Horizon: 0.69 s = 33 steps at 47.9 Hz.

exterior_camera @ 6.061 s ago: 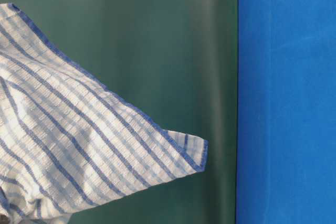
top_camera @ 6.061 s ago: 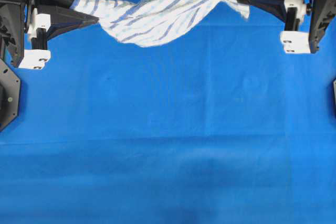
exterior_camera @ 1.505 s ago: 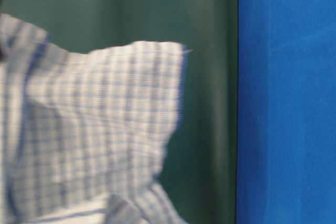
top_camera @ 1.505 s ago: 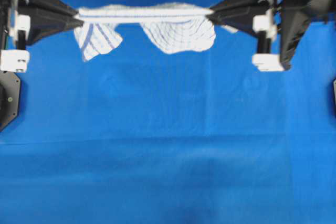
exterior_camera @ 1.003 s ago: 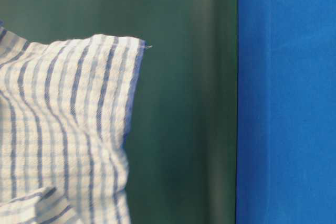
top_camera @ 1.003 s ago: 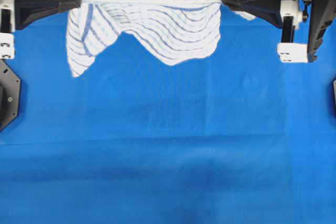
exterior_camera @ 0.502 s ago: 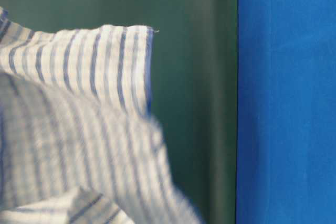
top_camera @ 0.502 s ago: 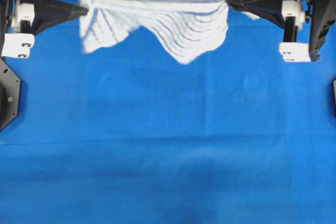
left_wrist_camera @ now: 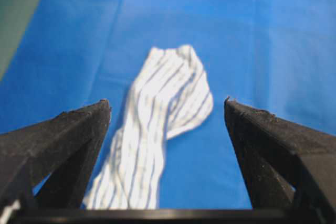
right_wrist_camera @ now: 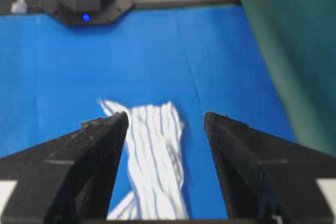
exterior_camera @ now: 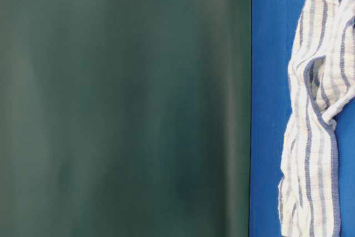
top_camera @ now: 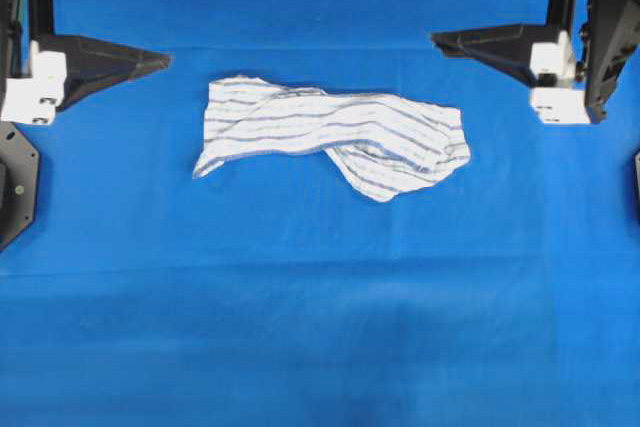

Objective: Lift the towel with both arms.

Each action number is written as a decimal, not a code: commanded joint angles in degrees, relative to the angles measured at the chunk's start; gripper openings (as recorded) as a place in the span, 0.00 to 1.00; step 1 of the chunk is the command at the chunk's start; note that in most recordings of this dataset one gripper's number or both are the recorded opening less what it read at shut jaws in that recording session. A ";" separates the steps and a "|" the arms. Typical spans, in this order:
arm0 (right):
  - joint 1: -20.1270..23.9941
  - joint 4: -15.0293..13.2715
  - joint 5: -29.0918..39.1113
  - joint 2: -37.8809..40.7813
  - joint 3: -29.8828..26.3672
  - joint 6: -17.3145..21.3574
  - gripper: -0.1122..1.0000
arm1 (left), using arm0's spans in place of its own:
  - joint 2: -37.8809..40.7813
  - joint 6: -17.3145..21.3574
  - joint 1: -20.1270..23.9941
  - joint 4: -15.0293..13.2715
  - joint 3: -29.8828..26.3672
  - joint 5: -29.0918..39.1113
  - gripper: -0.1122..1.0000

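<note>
small white cloth towel with thin blue-grey stripes (top_camera: 330, 137) no longer strung between arms, now crumpled flat on large plain blue sheet (top_camera: 320, 327) | left black wedge-fingered gripper (top_camera: 160, 22) at towel's 10 o'clock, jaws spread, empty | right black wedge-fingered gripper (top_camera: 437, 7) at 2 o'clock, spread, empty | neither touches towel

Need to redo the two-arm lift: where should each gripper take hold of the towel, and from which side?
The towel lies crumpled lengthwise on the blue sheet, between the open left gripper and the open right gripper. Probably best to pinch its two short ends, one per gripper, coming down from above at each arm's own side: the left end is flatter, the right end bunched in folds.
</note>
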 commanded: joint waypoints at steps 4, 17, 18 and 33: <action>0.00 0.26 -1.49 -0.35 3.52 1.23 0.67 | 1.05 -0.18 -0.26 0.09 3.25 -2.72 0.93; 0.09 0.26 -8.53 2.81 12.66 5.10 0.67 | 4.92 0.00 -0.53 0.00 13.97 -12.57 0.93; 0.18 0.26 -9.05 3.16 13.10 5.36 0.67 | 5.19 -0.09 -0.53 0.00 14.77 -13.36 0.93; 2.29 0.35 -16.96 10.99 17.93 7.38 0.67 | 11.51 0.00 -0.53 0.00 24.52 -26.98 0.93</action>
